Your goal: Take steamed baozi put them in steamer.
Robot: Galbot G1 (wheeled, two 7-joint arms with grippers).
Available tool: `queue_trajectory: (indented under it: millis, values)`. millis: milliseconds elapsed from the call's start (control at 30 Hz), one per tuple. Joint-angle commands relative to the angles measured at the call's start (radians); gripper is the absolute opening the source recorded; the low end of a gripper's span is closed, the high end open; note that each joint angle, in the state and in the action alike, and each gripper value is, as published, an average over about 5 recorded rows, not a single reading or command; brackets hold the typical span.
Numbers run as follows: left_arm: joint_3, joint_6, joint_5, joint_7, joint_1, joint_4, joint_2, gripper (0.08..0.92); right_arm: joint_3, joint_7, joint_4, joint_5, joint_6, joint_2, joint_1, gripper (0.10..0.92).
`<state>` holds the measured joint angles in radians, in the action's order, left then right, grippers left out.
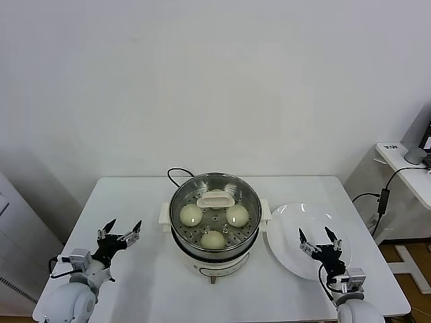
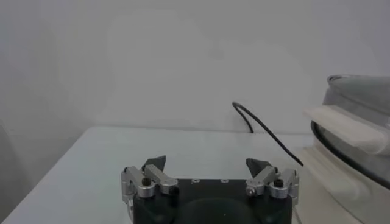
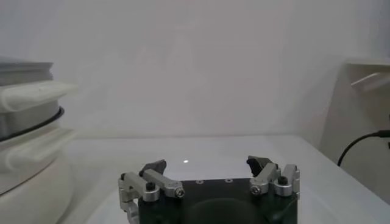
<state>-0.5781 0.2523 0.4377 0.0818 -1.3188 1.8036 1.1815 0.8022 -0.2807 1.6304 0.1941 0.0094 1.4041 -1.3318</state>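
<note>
The steamer (image 1: 214, 190), a shiny steel pot on a white base, stands mid-table. Three pale baozi lie on its perforated tray: left (image 1: 190, 214), right (image 1: 237, 214) and front (image 1: 213, 239). A white handle piece (image 1: 217, 199) sits over the tray's far part and hides what lies under it. My left gripper (image 1: 120, 232) is open and empty, low over the table left of the steamer; it also shows in the left wrist view (image 2: 206, 163). My right gripper (image 1: 320, 241) is open and empty over the white plate (image 1: 286, 232); it also shows in the right wrist view (image 3: 207, 163).
The plate holds nothing. A black cord (image 1: 176, 172) runs from behind the steamer; it also shows in the left wrist view (image 2: 268, 135). The steamer's side fills one edge of each wrist view (image 2: 359, 103) (image 3: 24, 79). Another white table (image 1: 404, 161) stands far right.
</note>
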Motion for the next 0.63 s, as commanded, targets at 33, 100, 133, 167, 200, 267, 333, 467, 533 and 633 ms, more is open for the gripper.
queue_trajectory:
  millis: [33, 100, 133, 167, 200, 267, 333, 467, 533, 633]
  values:
    - [0.001, 0.005, 0.001, 0.001, -0.002, 0.003, 0.001, 0.823, 0.002, -0.003, 0.002, 0.001, -0.010, 0.002, 0.000, 0.823]
    - [0.000, 0.006, 0.002, 0.001, -0.003, 0.005, 0.001, 0.823, 0.004, -0.003, 0.003, 0.000, -0.013, 0.002, -0.001, 0.823]
    - [0.000, 0.007, 0.003, 0.001, -0.003, 0.006, 0.002, 0.823, 0.005, -0.003, 0.003, 0.000, -0.014, 0.001, -0.001, 0.823]
    - [0.000, 0.007, 0.003, 0.001, -0.004, 0.007, 0.002, 0.823, 0.005, -0.003, 0.004, 0.000, -0.015, 0.001, -0.002, 0.823]
    - [0.000, 0.008, 0.004, 0.001, -0.004, 0.007, 0.002, 0.823, 0.006, -0.004, 0.004, 0.000, -0.016, 0.001, -0.003, 0.823]
    - [-0.001, 0.009, 0.006, 0.001, -0.005, 0.009, 0.003, 0.823, 0.007, -0.005, 0.005, -0.001, -0.017, 0.001, -0.005, 0.823]
    - [-0.002, 0.011, 0.007, 0.001, -0.006, 0.010, 0.004, 0.823, 0.008, -0.006, 0.006, -0.002, -0.018, 0.001, -0.006, 0.823]
    - [-0.003, 0.014, 0.010, 0.000, -0.007, 0.013, 0.004, 0.823, 0.008, -0.007, 0.006, -0.004, -0.018, 0.001, -0.006, 0.823]
    - [-0.004, 0.015, 0.011, 0.000, -0.008, 0.015, 0.005, 0.823, 0.008, -0.008, 0.006, -0.005, -0.018, 0.001, -0.006, 0.823]
    - [-0.005, 0.017, 0.012, -0.001, -0.009, 0.018, 0.005, 0.823, 0.008, -0.008, 0.006, -0.007, -0.018, 0.001, -0.006, 0.823]
